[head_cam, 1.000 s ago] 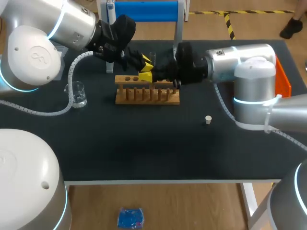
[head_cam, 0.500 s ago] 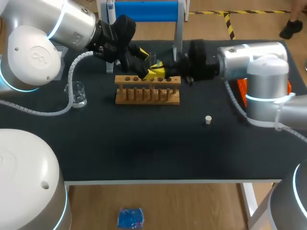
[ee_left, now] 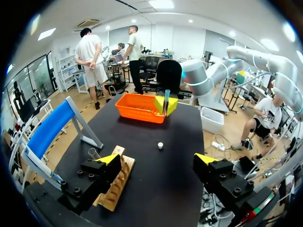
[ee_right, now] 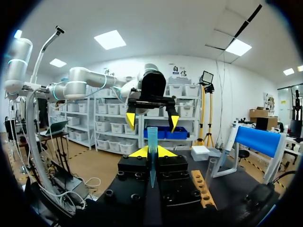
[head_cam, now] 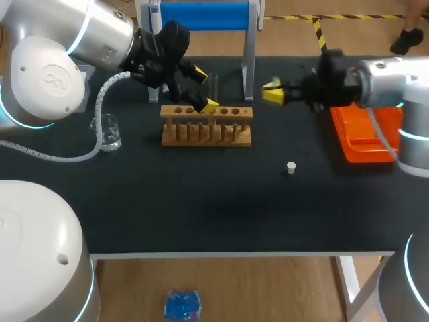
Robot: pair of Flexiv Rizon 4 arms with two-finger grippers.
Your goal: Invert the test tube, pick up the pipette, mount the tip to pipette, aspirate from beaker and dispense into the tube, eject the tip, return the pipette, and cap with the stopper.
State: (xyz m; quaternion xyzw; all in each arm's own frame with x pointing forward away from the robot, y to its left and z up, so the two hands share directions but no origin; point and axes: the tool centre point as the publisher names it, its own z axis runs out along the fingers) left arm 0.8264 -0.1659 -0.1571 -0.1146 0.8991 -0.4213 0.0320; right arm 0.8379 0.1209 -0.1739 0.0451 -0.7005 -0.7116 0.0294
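— Seen from overhead, where are your fingers?
— My left gripper point(head_cam: 204, 88) hangs wide open and empty over the back edge of the wooden rack point(head_cam: 206, 127). A clear glass tube point(head_cam: 213, 84) stands just beside its fingers. My right gripper point(head_cam: 271, 92) is well apart from the rack, with its tips pinched close. The white stopper point(head_cam: 291, 168) lies on the table near it, and the beaker point(head_cam: 110, 133) sits well off beyond my left fingers.
— And from the left wrist?
— My fingers are spread wide with nothing between them. The rack point(ee_left: 116, 184) lies under one of them and the stopper point(ee_left: 160, 145) is ahead. Farther ahead, my right gripper point(ee_left: 165, 104) holds a slim teal tube point(ee_left: 166, 99) upright in front of the orange tray point(ee_left: 139, 108).
— And the right wrist?
— Both fingertips clamp the teal tube point(ee_right: 152, 142), which tapers to a point. My open left gripper point(ee_right: 152, 122) faces me beyond it. The rack point(ee_right: 201, 189) and the clear glass tube point(ee_right: 210, 168) are beside my fingers.
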